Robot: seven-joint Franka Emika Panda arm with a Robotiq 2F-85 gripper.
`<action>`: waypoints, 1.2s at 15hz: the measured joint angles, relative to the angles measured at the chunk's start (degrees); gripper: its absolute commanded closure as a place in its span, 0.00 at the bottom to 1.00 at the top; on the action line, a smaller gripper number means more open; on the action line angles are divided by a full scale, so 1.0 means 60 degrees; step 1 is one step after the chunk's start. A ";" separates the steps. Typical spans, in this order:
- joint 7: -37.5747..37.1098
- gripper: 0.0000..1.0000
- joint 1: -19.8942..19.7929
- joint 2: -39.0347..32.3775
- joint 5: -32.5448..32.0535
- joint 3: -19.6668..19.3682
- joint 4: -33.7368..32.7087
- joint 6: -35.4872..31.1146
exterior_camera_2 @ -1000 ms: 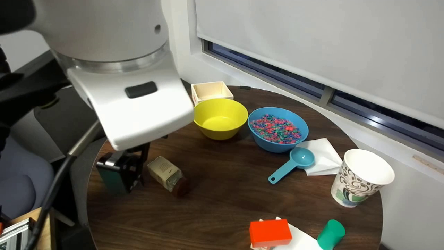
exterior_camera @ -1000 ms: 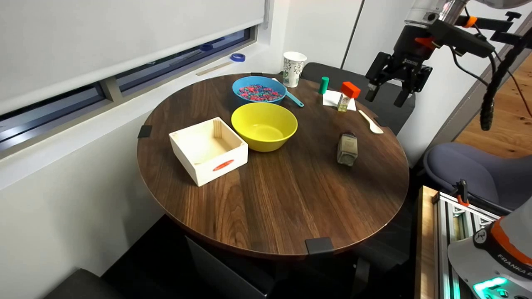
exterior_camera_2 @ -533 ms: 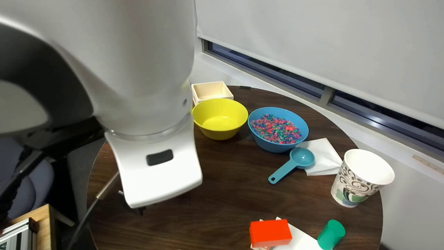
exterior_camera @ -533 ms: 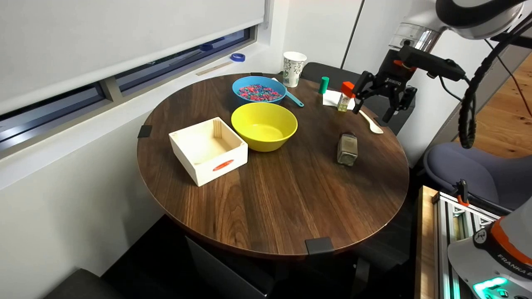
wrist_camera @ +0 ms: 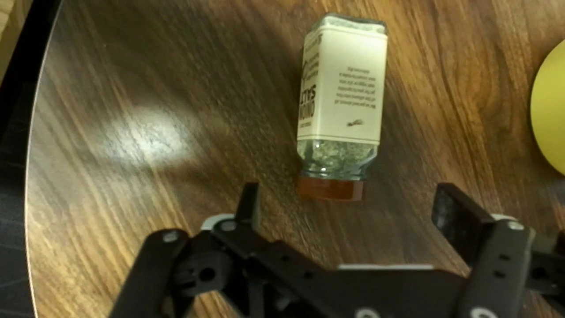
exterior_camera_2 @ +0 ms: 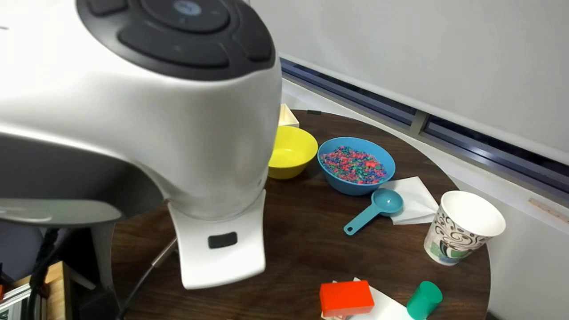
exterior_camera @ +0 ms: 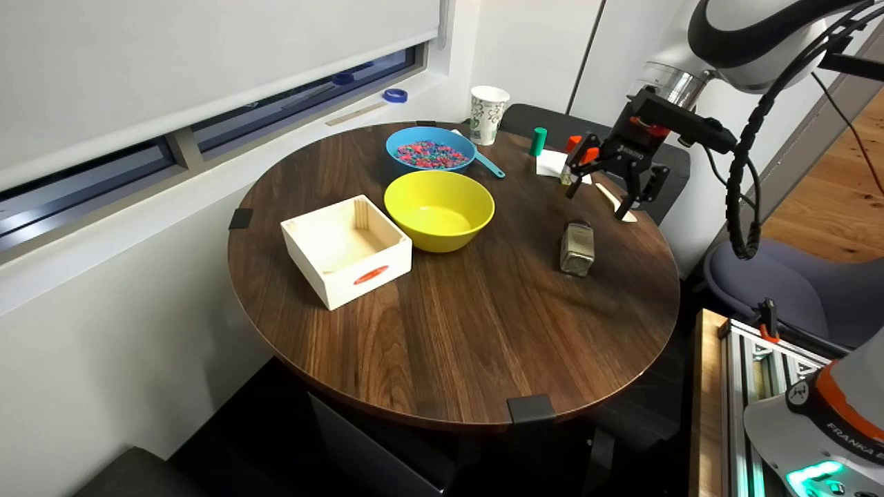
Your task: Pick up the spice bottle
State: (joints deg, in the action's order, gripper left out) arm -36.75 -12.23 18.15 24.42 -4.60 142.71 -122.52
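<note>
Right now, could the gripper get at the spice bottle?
Probably yes: the gripper is open, and the wrist view shows nothing between it and the spice bottle, lying on its side on the table.

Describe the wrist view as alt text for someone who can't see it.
A spice bottle labelled onion salt lies on its side on a wooden table, its red-brown cap toward the open gripper. Part of a yellow bowl shows at right.

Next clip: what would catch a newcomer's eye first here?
Probably the yellow bowl, near the middle of the round table in an exterior view, then the multicoloured bits in the blue bowl beside it. In the wrist view, the spice bottle lies on its side, its brown cap toward the open hand.
</note>
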 measured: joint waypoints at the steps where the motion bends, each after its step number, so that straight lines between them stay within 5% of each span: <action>1: 0.0010 0.00 0.0021 -0.0076 0.0137 -0.0029 0.0000 0.0000; 9: 0.0032 0.00 0.0092 -0.0645 0.0482 -0.0129 -0.0033 -0.0323; 18: 0.0371 0.22 0.0168 -0.1102 0.0760 -0.0260 -0.0221 -0.0357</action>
State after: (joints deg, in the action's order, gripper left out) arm -34.52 -11.23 11.54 28.98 -6.16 141.39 -124.67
